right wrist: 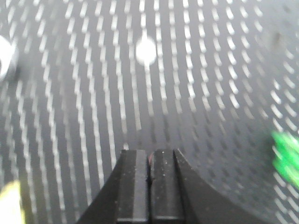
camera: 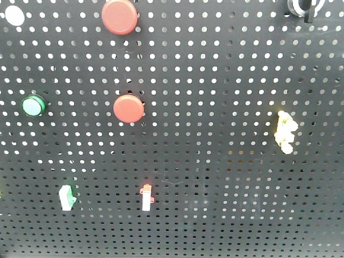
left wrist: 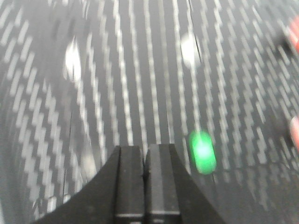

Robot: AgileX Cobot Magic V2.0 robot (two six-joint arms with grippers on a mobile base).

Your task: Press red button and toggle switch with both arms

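On the black pegboard, the larger red button [camera: 119,16] sits at the top, left of centre. The toggle switch [camera: 303,6], black with a silver ring, is cut off by the top right edge. Neither arm shows in the front view. In the blurred left wrist view my left gripper [left wrist: 144,151] is shut with nothing in it, facing the board, and two red blurs lie at the right edge; I cannot tell which one is the red button. My right gripper [right wrist: 149,154] is shut and empty, also facing the board.
A smaller red button [camera: 129,108] sits mid-board, with a green button [camera: 33,105] to its left, which glows right of the left fingers [left wrist: 202,151]. A yellow switch [camera: 285,131] is at right. A white red-tipped switch [camera: 146,196] and a white-green one [camera: 66,197] sit low.
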